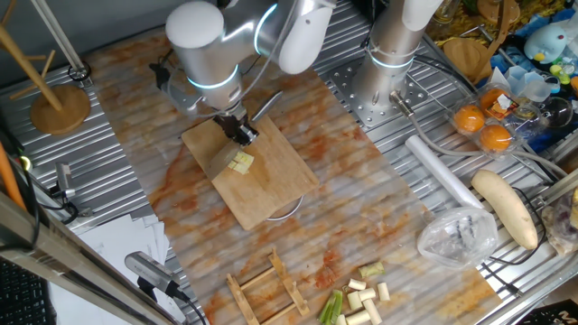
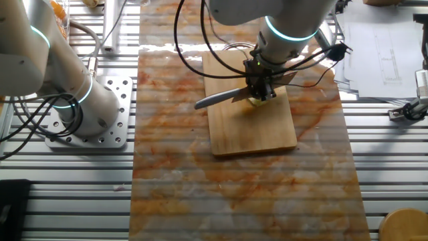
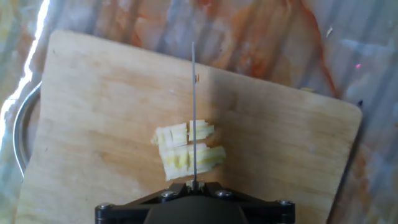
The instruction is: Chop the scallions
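Cut scallion bits (image 3: 186, 148), pale yellowish, lie in a small heap in the middle of the wooden cutting board (image 3: 93, 112). My gripper (image 3: 193, 185) is shut on a knife, whose blade (image 3: 193, 93) shows edge-on as a thin line across the heap. In one fixed view the gripper (image 1: 242, 133) stands just above the bits (image 1: 241, 162) on the board (image 1: 271, 185). In the other fixed view the handle (image 2: 217, 99) sticks out to the left of the gripper (image 2: 261, 90), which hides most of the bits. Uncut scallion segments (image 1: 361, 298) lie at the table's front.
A metal plate rim (image 3: 18, 137) shows under the board. A wooden rack (image 1: 266, 289) lies near the loose segments. A long white radish (image 1: 506, 208), a plastic bag (image 1: 456, 236) and oranges (image 1: 483, 126) are at the right. A second arm's base (image 2: 80, 107) stands beside the mat.
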`<state>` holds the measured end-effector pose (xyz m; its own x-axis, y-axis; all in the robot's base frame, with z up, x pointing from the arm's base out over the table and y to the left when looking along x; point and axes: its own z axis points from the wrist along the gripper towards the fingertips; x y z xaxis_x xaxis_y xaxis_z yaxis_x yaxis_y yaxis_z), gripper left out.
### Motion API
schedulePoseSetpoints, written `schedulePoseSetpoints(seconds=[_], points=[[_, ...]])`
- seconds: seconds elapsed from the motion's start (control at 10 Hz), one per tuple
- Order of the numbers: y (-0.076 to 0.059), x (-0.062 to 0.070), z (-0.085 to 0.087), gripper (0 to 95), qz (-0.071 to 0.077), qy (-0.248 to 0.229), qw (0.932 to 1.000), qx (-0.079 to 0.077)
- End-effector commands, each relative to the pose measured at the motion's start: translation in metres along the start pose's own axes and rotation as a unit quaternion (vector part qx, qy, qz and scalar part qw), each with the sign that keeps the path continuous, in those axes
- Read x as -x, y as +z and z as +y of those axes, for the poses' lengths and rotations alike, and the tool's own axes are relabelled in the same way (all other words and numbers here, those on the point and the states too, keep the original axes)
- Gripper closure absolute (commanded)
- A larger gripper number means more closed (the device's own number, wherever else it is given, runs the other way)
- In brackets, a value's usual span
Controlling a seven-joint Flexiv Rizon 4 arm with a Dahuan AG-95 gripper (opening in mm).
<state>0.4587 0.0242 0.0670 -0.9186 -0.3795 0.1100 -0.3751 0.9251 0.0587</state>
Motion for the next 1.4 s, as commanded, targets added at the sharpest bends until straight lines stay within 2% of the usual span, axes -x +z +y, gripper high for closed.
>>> schedulePoseSetpoints(seconds=[0.1, 0.3, 0.4, 0.5, 0.6, 0.7, 0.8, 0.9, 1.0, 1.1, 1.2, 1.4], points=[[0.0, 0.001, -0.001, 95.0, 0.001, 0.002, 1.0, -0.003], [0.005, 0.002, -0.004, 95.0, -0.002, 0.001, 1.0, -0.006], [0.014, 0.005, -0.009, 95.0, -0.011, 0.0, 0.9999, -0.005], [0.027, 0.013, -0.011, 95.0, -0.023, 0.004, 0.9997, -0.004], [0.041, 0.028, -0.007, 95.0, -0.036, 0.018, 0.9992, 0.004], [0.052, 0.044, 0.005, 95.0, -0.043, 0.035, 0.9984, -0.001], [0.054, 0.049, 0.01, 95.0, -0.033, 0.033, 0.9988, -0.016], [0.053, 0.048, 0.01, 95.0, -0.036, 0.021, 0.9988, -0.024], [0.049, 0.046, 0.011, 95.0, -0.025, 0.016, 0.9991, -0.029], [0.041, 0.041, 0.011, 95.0, -0.025, 0.012, 0.9993, -0.024], [0.033, 0.038, 0.012, 95.0, -0.017, 0.013, 0.9997, -0.013], [0.015, 0.032, 0.015, 95.0, -0.008, 0.019, 0.9997, -0.01]])
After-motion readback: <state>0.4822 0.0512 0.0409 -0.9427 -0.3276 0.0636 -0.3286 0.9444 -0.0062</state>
